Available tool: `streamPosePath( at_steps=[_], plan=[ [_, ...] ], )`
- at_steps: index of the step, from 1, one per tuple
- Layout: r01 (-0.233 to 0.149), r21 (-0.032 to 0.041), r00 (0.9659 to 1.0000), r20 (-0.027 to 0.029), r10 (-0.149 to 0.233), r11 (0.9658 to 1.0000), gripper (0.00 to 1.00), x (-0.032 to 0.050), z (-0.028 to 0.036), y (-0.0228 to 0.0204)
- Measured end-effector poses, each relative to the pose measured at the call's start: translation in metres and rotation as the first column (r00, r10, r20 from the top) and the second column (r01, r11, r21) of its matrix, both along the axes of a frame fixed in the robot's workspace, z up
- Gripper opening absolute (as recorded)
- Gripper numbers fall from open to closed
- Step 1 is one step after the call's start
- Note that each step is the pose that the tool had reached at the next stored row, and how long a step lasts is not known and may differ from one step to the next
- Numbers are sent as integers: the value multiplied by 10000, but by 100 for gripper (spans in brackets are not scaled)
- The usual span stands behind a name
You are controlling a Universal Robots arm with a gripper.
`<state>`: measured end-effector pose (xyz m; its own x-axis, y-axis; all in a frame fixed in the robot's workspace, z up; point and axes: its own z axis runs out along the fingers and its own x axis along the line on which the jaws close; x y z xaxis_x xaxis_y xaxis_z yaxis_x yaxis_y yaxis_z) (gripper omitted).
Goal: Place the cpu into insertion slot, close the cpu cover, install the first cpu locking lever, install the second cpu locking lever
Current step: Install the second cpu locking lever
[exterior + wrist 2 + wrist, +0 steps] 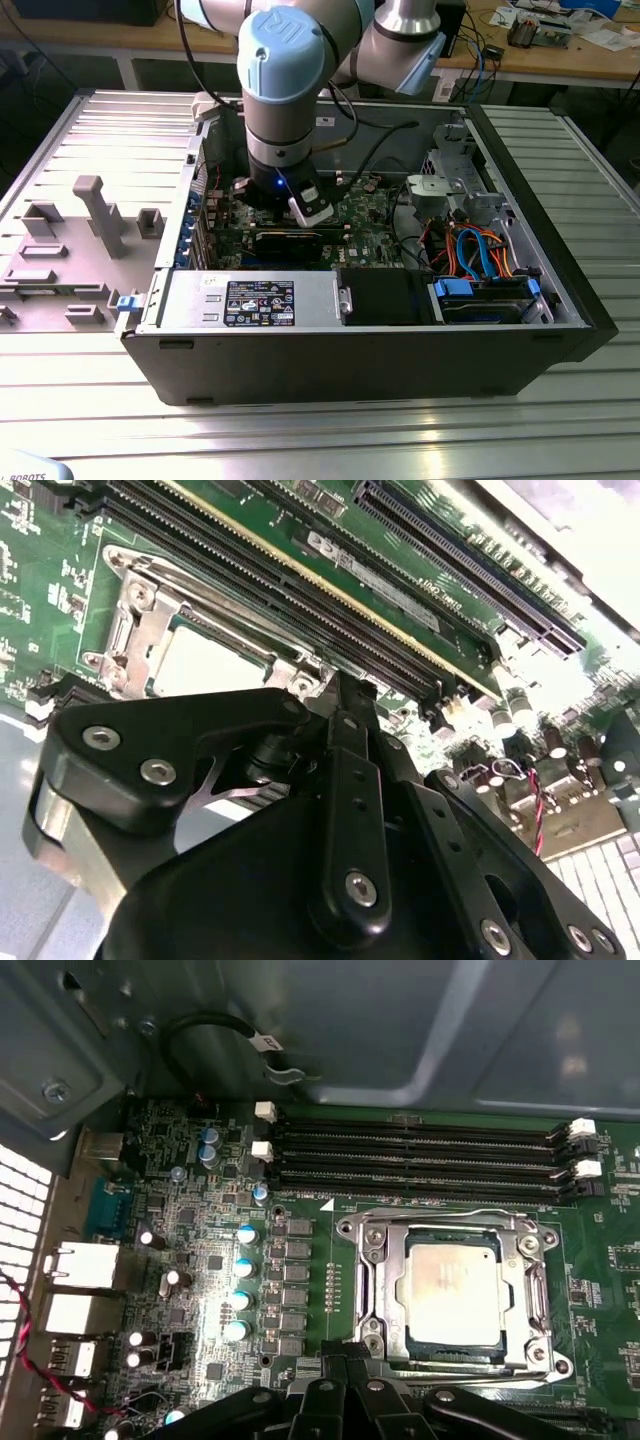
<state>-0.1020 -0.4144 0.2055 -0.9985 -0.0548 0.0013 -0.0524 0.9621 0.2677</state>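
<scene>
Hovering the gripper point(345, 1365) with fingers pinched together and empty just beside the insertion slot point(367, 1305), I'm seeing the cpu point(452, 1295) seated under the cpu cover point(450, 1228) directly ahead, so I'm judging slow, square pressing safest.

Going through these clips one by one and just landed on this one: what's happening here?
A single robot arm is reaching down into an open computer case, with its pincer low over the green circuit board, right beside the socket. The chip already lies in the socket, with the metal cover frame down around it. The memory slots run alongside. The pincer holds nothing I can make out.
</scene>
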Motion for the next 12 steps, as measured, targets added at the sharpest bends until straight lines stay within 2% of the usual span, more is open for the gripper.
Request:
streamPosePath(
  at_steps=[4,12],
  plan=[
    [0,0,10000,-1,0,10000,11,-4,81,0],
    [0,1,10000,0,0,10000,11,-6,89,0]
  ],
)
